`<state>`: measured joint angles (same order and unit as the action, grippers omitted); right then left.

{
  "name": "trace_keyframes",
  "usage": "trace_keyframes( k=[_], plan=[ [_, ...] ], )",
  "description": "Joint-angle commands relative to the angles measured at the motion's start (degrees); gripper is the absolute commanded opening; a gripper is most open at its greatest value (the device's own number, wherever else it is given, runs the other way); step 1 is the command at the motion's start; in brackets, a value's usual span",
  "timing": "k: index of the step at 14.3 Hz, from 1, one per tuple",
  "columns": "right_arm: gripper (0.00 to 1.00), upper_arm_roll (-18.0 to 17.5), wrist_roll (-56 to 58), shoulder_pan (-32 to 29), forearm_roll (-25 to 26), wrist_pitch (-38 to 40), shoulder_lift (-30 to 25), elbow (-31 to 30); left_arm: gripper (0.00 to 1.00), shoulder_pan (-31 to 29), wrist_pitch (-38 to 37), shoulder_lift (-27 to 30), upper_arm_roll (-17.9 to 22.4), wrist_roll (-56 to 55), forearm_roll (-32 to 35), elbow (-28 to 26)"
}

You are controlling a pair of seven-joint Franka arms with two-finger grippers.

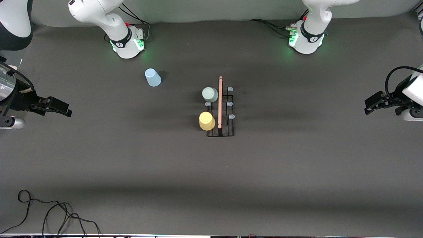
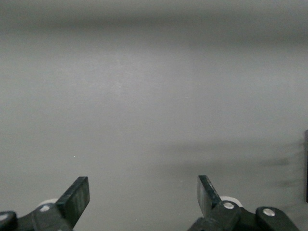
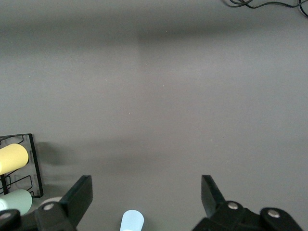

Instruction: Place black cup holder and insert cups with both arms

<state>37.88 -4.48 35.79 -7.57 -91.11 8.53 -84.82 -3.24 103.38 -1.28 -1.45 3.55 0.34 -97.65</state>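
The black cup holder (image 1: pixel 220 112) stands mid-table, its wooden rod handle (image 1: pixel 220 100) pointing toward the arm bases. On the side toward the right arm's end, a pale green cup (image 1: pixel 210 94) and a yellow cup (image 1: pixel 207 121) sit upside down on its pegs. A light blue cup (image 1: pixel 153 77) stands upside down on the table, apart from the holder, near the right arm's base. My right gripper (image 1: pixel 67 112) hovers open and empty at its end of the table. Its wrist view shows that gripper (image 3: pixel 144 184), the blue cup (image 3: pixel 132 220), the yellow cup (image 3: pixel 12 158), the green cup (image 3: pixel 17 201) and the rack (image 3: pixel 32 163). At the other end my left gripper (image 1: pixel 366 107) (image 2: pixel 143 185) is open and empty over bare table.
Bare pale-tipped pegs (image 1: pixel 229 103) line the holder's side toward the left arm. The green-lit arm bases (image 1: pixel 127 44) (image 1: pixel 305 41) stand along the table's edge farthest from the front camera. Loose black cables (image 1: pixel 49 211) lie at the near corner toward the right arm's end.
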Motion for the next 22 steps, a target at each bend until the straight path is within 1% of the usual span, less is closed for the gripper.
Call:
trace_keyframes(
  k=[1, 3, 5, 7, 8, 9, 11, 13, 14, 15, 16, 17, 19, 21, 22],
  plan=[
    [1.0, -4.63, 0.96, -4.21, 1.59, -0.47, -2.03, -1.66, 1.0, -1.59, 0.15, -1.09, -0.04, -0.65, 0.18, 0.88],
    [1.0, -10.96, 0.79, -10.28, 2.46, -0.29, -2.64, -1.66, 1.0, -1.59, 0.06, -1.79, -0.04, -1.79, 0.18, 0.88],
    [1.0, -18.24, 0.7, -16.16, 5.27, 0.14, -3.78, -2.01, 1.0, -1.68, -0.46, -1.89, -0.04, -3.2, 0.27, 0.7],
    [1.0, -24.67, 0.35, -22.58, 5.37, 0.5, -4.05, -2.1, 1.0, -1.77, -1.16, -1.71, -0.04, -3.29, 0.27, 0.88],
    [1.0, -28.44, 0.26, -26.44, 5.37, 0.5, -4.66, -2.28, 1.0, -1.68, -1.43, -1.62, -0.04, -3.46, 0.27, 0.71],
    [1.0, -31.52, 0.17, -29.35, 5.46, 0.5, -5.1, -2.97, 1.0, -1.68, -2.04, -1.62, -0.04, -3.64, 0.36, 0.7],
    [1.0, -36.02, -0.09, -32.88, 7.29, 0.5, -6.59, -4.91, 1.0, -1.77, -1.79, -1.8, -0.04, -3.47, 0.36, 0.71],
    [1.0, -42.6, -0.27, -38.67, 8.36, 0.33, -9.04, -7.19, 1.0, -1.77, -1.61, -1.88, -0.04, -3.46, 0.36, 0.7],
    [1.0, -43.76, -0.27, -39.74, 8.36, -0.29, -10.1, -8.68, 1.0, -1.77, -1.61, -1.88, -0.04, -3.46, 0.36, 0.79],
    [1.0, -44.12, -0.27, -40.44, 8.36, -0.73, -10.72, -9.91, 1.0, -1.77, -1.43, -1.88, -0.04, -3.46, 0.36, 0.79],
    [1.0, -45.43, -0.27, -41.58, 8.36, -1.86, -11.51, -11.49, 1.0, -1.77, -1.17, -1.97, -0.04, -3.46, 0.36, 0.88],
    [1.0, -45.96, -0.27, -42.03, 8.36, -3.35, -12.39, -13.25, 1.0, -1.68, -1.08, -1.97, -0.04, -3.46, 0.36, 0.88],
    [1.0, -44.4, -0.27, -40.03, 8.36, -4.42, -11.61, -13.18, 1.0, -1.68, -1.08, -2.06, -0.13, -3.46, 0.36, 1.06],
    [1.0, -38.88, -0.36, -36.42, 8.27, -3.9, -9.77, -10.03, 1.0, -1.68, -0.99, -1.97, -0.13, -3.46, 0.36, 1.06],
    [1.0, -38.33, 0.17, -36.58, 8.19, -3.63, -9.67, -9.58, 1.0, -1.68, -0.9, -2.06, -0.13, -3.38, 0.36, 1.06]
  ],
)
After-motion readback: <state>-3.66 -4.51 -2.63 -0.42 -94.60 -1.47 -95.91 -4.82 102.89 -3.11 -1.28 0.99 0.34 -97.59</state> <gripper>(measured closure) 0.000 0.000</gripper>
